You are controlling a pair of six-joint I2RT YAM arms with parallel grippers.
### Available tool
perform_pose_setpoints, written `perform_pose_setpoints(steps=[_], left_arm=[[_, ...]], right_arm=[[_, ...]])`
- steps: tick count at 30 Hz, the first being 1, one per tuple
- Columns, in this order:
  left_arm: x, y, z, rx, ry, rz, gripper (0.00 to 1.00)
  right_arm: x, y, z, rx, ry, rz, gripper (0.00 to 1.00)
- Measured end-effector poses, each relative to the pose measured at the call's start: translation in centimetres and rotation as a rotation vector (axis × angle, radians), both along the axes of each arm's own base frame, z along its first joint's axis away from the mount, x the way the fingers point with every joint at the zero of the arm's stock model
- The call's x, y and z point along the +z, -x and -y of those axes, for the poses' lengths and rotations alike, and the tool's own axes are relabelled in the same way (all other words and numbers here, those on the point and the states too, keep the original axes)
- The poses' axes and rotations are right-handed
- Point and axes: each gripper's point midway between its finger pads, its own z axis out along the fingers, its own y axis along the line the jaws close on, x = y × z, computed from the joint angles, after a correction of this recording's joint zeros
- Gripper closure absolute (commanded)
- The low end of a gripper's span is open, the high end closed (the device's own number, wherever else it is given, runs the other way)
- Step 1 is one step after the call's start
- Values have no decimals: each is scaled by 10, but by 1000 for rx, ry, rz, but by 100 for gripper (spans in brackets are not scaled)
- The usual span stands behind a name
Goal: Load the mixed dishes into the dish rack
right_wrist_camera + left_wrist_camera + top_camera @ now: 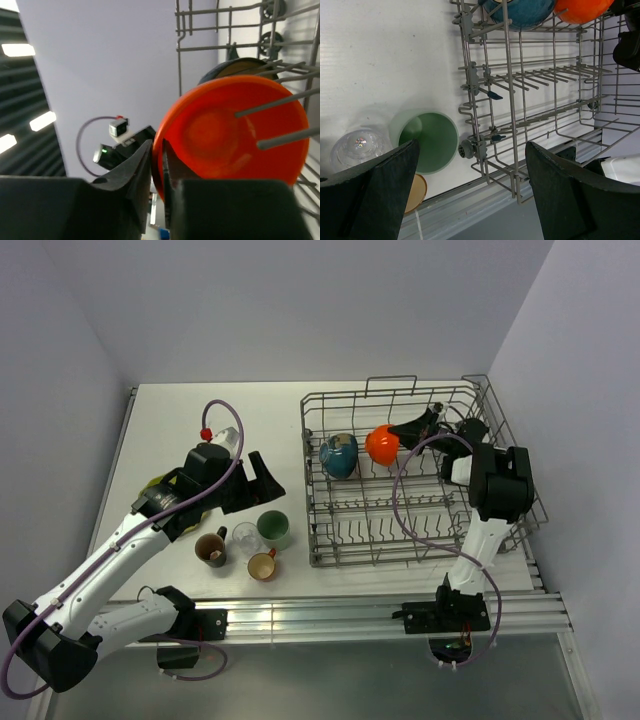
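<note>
Left gripper [255,483] gaping, right gripper [158,152] pinching.
The left arm is stretching forward and inward from its base, wrist tipping downward, fingers standing far apart and holding nothing. The right arm is rising from its base, folding at the elbow and reaching leftward, its jaws squeezing the rim of the orange-red bowl [220,135].

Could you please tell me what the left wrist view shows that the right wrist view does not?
Only the left wrist view: the pale green cup, the clear glass and a sliver of the small orange cup on the table beside the dish rack, framed by the open left claw. Only the right wrist view: the right claw shut on the rim of the orange-red bowl. Both: the dish rack, the orange-red bowl and the blue bowl sitting in it.
</note>
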Motion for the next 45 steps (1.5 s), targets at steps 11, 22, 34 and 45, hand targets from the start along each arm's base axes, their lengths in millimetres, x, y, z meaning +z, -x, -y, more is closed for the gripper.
perform_pose_setpoints(steps=[11, 22, 34, 45], left_arm=[[0, 1, 1, -4, 3, -1, 7], [-7, -3, -1, 10, -21, -16, 7], [-61, 4, -32, 105, -196, -126, 12], [-101, 16, -41, 102, -291, -224, 26]], right_arm=[[-24, -7, 8, -18, 248, 49, 46], [-41, 3, 11, -12, 508, 83, 29], [-15, 12, 10, -45, 580, 122, 27], [54, 12, -5, -94, 629, 287, 28]])
